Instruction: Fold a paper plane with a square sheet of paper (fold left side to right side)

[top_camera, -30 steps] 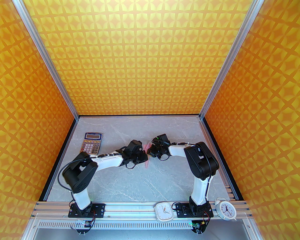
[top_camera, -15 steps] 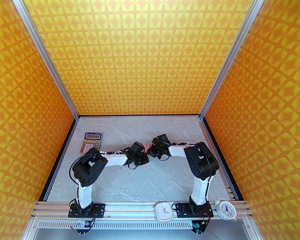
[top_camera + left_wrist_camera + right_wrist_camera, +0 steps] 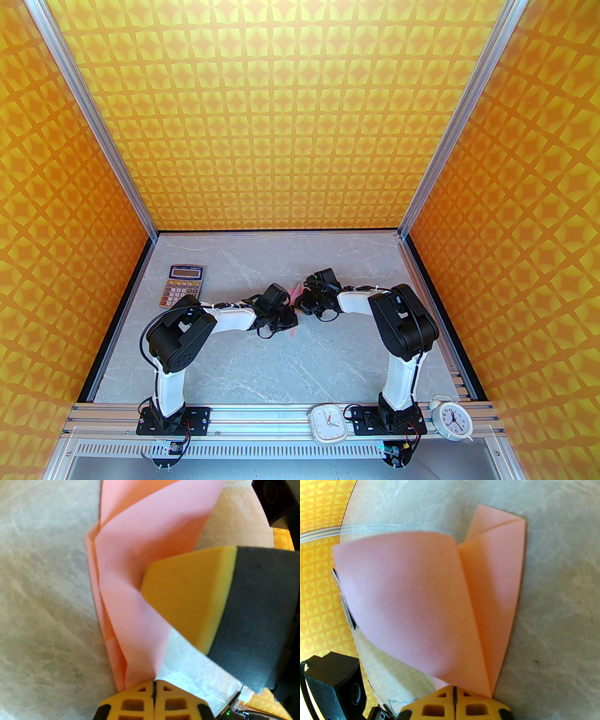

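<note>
Pale-pink creased paper plane (image 3: 126,578) at centre of grey marbled table (image 3: 290,370); left hand (image 3: 154,689) clenched at its end, right hand (image 3: 454,694) clenched likewise, pinch unclear; risk: raised wing (image 3: 398,597) springs back, crease skews if hands slip

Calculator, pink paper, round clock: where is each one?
calculator (image 3: 180,288), top view, its keypad.
pink paper (image 3: 405,597), right wrist view, its raised flap.
round clock (image 3: 451,418), top view, its dial.

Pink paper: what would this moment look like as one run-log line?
pink paper: partly folded, flap raised | left gripper: shut at paper's edge | right gripper: shut at paper's edge
</note>
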Tool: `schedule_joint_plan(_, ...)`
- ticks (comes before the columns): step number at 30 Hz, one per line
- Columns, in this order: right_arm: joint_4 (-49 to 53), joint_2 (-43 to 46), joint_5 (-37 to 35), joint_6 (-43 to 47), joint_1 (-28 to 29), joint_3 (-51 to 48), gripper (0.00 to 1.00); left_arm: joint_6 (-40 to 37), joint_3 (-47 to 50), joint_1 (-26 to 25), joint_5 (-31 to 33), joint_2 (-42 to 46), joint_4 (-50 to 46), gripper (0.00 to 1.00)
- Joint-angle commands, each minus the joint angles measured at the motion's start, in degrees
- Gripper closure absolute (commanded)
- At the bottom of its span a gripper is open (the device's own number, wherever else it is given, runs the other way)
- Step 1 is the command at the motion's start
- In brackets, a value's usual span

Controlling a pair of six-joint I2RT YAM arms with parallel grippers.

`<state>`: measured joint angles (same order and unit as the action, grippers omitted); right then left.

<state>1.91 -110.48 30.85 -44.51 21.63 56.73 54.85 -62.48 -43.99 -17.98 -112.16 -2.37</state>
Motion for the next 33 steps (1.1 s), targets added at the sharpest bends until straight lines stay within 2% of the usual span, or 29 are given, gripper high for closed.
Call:
schedule_joint_plan(1, 3.1, 0.0, -4.7, 0.0, -0.3, -2.1, 0.96, -1.1, 0.1, 0.6, -0.6, 2.5, -0.3, 0.98)
schedule_joint_plan(11, 2.4, 0.5, -4.8, -0.7, -0.3, -2.7, 0.96, 3.0, -2.2, 1.0, -3.2, -1.2, 6.1, 0.98)
schedule_joint_plan(21, 0.9, 0.8, -4.7, -1.5, -0.2, -3.2, 0.96, 1.0, -1.2, 0.9, 1.4, -3.0, -3.4, 1.0)
schedule_joint_plan(27, 0.3, 0.2, -4.3, -1.0, -0.5, -2.4, 0.96, 0.0, 1.7, 0.6, 1.4, -3.7, -5.0, 1.0)
schedule_joint_plan(33, 0.3, -1.0, -3.9, -0.7, -3.3, -1.0, 0.96, -1.0, 4.3, 0.2, 0.6, -3.4, -4.8, 1.0)
